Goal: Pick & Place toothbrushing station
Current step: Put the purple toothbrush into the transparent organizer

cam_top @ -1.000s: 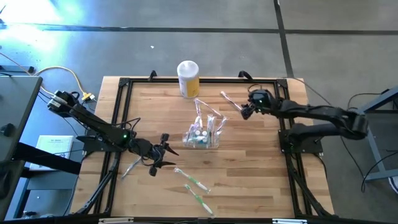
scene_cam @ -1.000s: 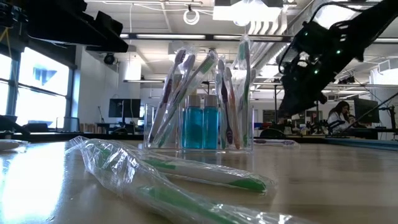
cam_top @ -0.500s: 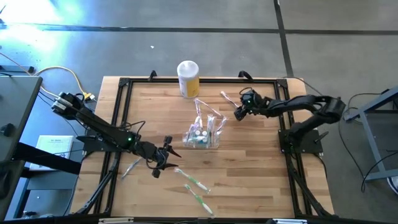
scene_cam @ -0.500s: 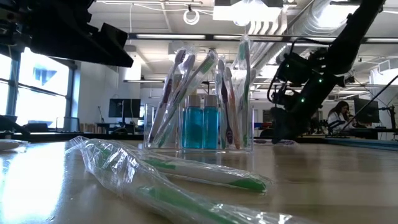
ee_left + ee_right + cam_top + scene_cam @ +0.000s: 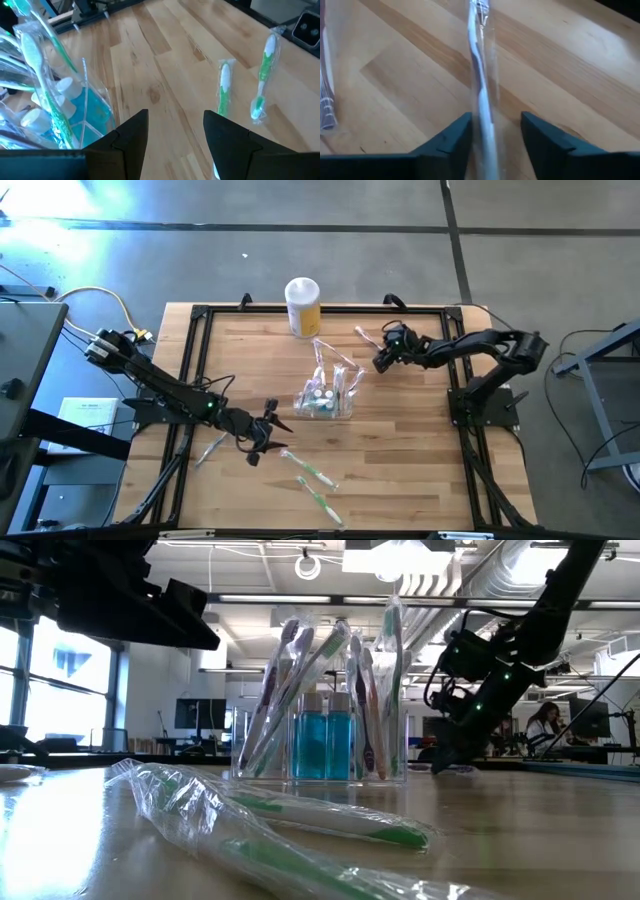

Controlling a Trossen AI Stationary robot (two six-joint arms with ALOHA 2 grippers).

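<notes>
The toothbrushing station [image 5: 325,396] is a clear holder with upright wrapped brushes and blue bottles, standing mid-table; it also shows in the low view [image 5: 325,720] and the left wrist view [image 5: 75,110]. My right gripper [image 5: 382,362] is low over the table at the station's far right and is open. Its fingers straddle a wrapped toothbrush [image 5: 481,90] that lies flat on the wood [image 5: 366,340]. My left gripper [image 5: 266,434] hovers open at the station's near left, holding nothing [image 5: 175,120]. My right gripper comes slanting down from the table's right, one finger on each side of the wrapped toothbrush's handle [image 5: 485,125], which lies on the table. One finger [image 5: 455,135] stands at the wrapper's edge; I cannot tell whether it touches.
A yellow canister with a white lid [image 5: 303,305] stands at the far edge. Two wrapped green toothbrushes [image 5: 310,470] [image 5: 322,502] lie near the front edge, and another [image 5: 210,450] lies by the left arm. A black frame [image 5: 190,380] borders the table.
My right gripper has come down from well above the table to just over it, tipping more steeply downward, and has shifted a little toward the station, onto the wrapped toothbrush.
</notes>
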